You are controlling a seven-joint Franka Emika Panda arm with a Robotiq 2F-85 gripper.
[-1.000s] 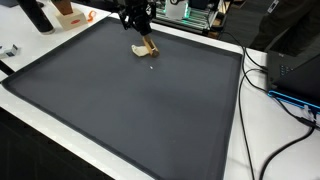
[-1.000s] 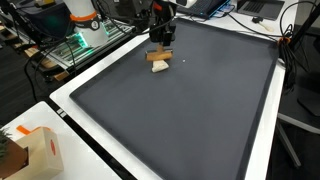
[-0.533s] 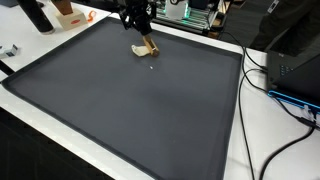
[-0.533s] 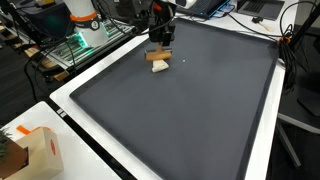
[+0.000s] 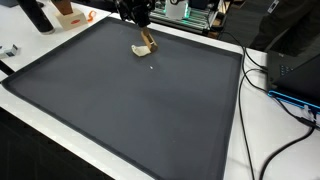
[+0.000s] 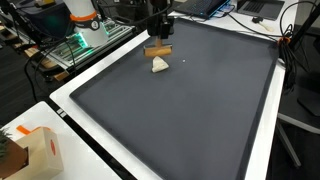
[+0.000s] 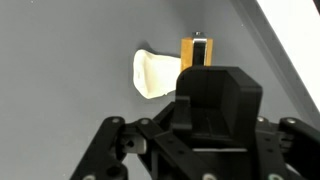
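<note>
Upper mid of frame, I've got gripper (image 6: 159,45) clamped on block (image 6: 150,51) just above white piece (image 6: 160,65); lift stage imo, next needs steady grip.

In an exterior view, the dark mat (image 5: 130,110) lies open from 3 through 6 to 9 o'clock of the claw (image 6: 158,42) gripping the wooden block (image 5: 148,42). The cream piece (image 6: 159,65) lies just beneath. An electronics rack (image 5: 195,12) crowds 12 o'clock, and cables (image 5: 262,75) cross the tabletop (image 5: 245,100) at 3 o'clock.

hand (image 6: 159,42): risen | wooden block (image 6: 157,50): lifted with it, now apart from cream piece (image 6: 160,65)
</note>
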